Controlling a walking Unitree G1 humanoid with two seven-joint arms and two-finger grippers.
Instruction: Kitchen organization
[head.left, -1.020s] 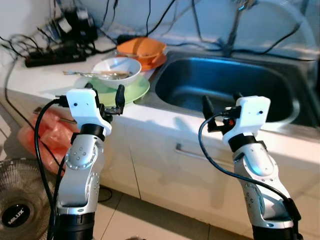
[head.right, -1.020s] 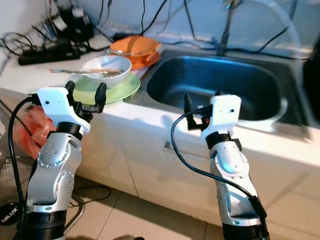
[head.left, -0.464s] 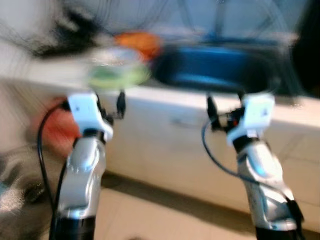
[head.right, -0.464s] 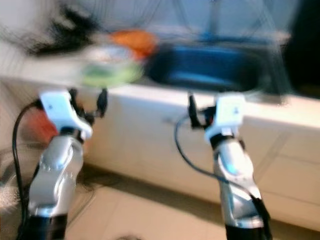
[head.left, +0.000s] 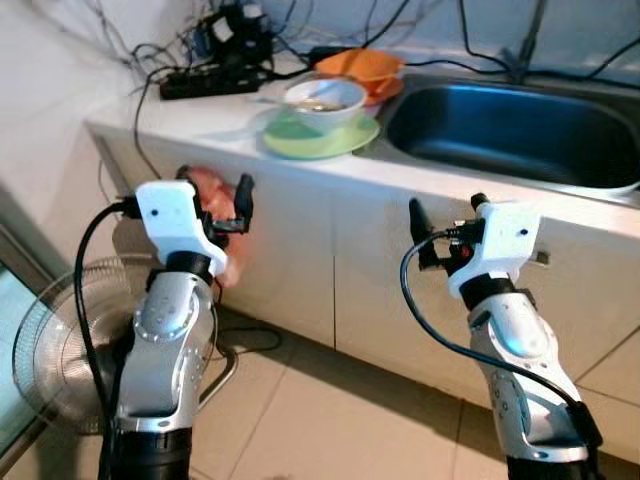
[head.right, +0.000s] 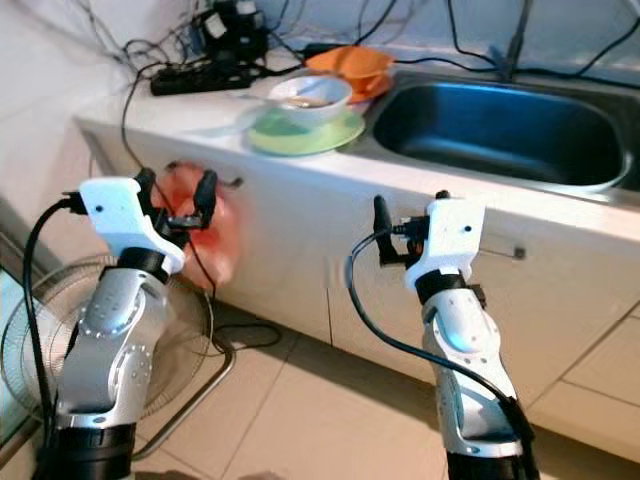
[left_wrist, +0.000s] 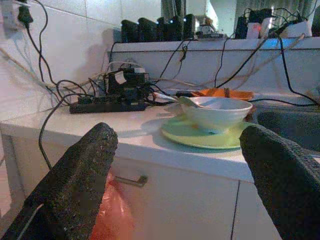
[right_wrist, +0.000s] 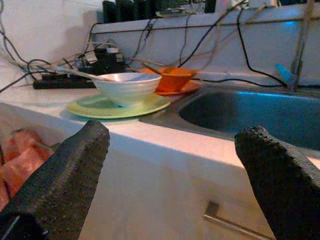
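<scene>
On the counter (head.left: 180, 115), beside the steel sink (head.left: 520, 130): a white bowl (head.left: 323, 98) with utensils inside, standing on a green plate (head.left: 318, 135), and an orange bowl (head.left: 362, 68) just behind. Left gripper (head.left: 212, 195) and right gripper (head.left: 446, 225) both raised in front of the cabinet doors, below the counter edge, fingers spread apart, holding nothing. An orange-pink bag (head.right: 200, 225) hanging at a cabinet handle behind the left gripper. A fan (head.left: 60, 345) on the floor.

A home kitchen: a white counter (head.left: 200, 115) runs across the upper frame with a steel sink (head.left: 510, 130) at upper right, a white bowl on a green plate (head.left: 320, 135) beside it, cabinet doors below, tiled floor, and a floor fan (head.left: 60, 340) at lower left.
</scene>
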